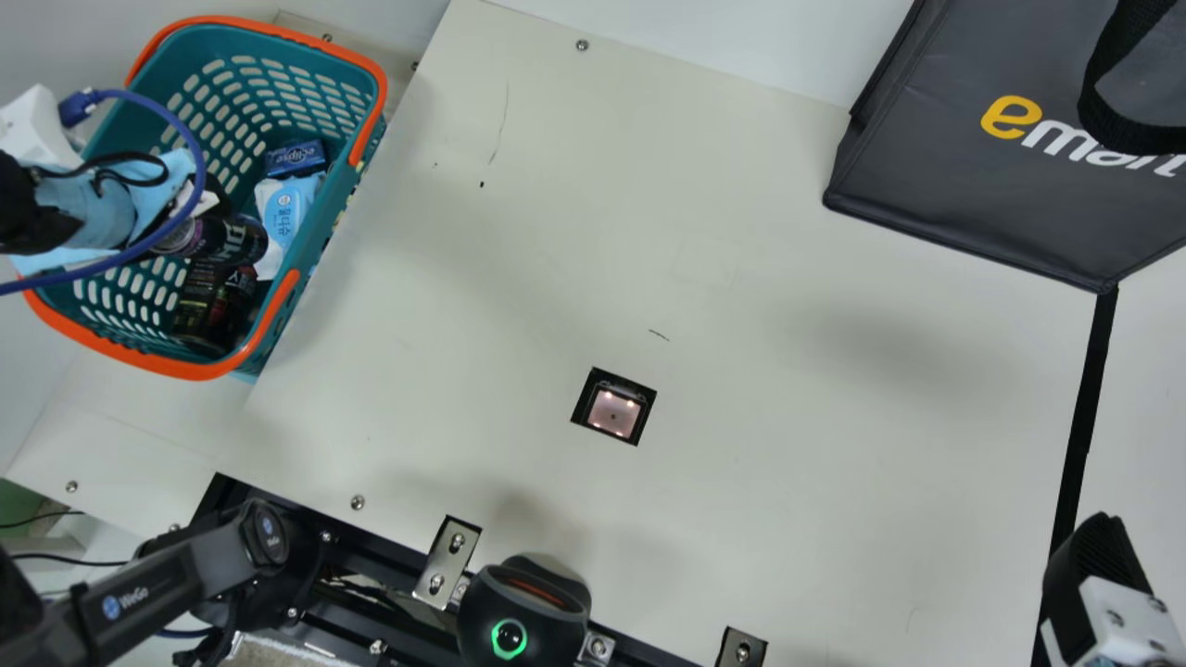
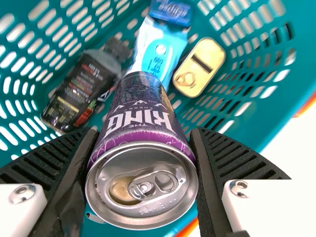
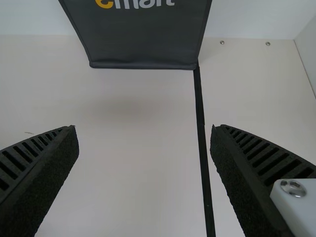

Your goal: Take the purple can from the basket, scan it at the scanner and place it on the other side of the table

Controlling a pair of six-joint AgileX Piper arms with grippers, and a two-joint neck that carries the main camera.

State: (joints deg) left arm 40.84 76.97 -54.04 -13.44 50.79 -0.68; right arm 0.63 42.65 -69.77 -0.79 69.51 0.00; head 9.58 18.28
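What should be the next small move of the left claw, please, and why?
Probably lift the purple can clear of the basket: the left claw has a finger against each side of it, and it is within the basket's walls.

The cream table (image 1: 788, 482) spread between the left gripper (image 1: 185, 227) and the right gripper (image 1: 1098, 556). The scanner (image 1: 613, 411) sat in a square cut-out between the two, well apart from both. Ahead of the right gripper's fingers (image 3: 42, 168), the dark bag (image 1: 964, 204) rested on the tabletop; from near its corner a black tape (image 1: 1095, 371) ran back beneath that gripper. Short dark marks (image 1: 659, 334) lay between the grippers. Below the left gripper, the basket (image 1: 320, 250) stood at the table's edge; whether on it, the views didn't tell.
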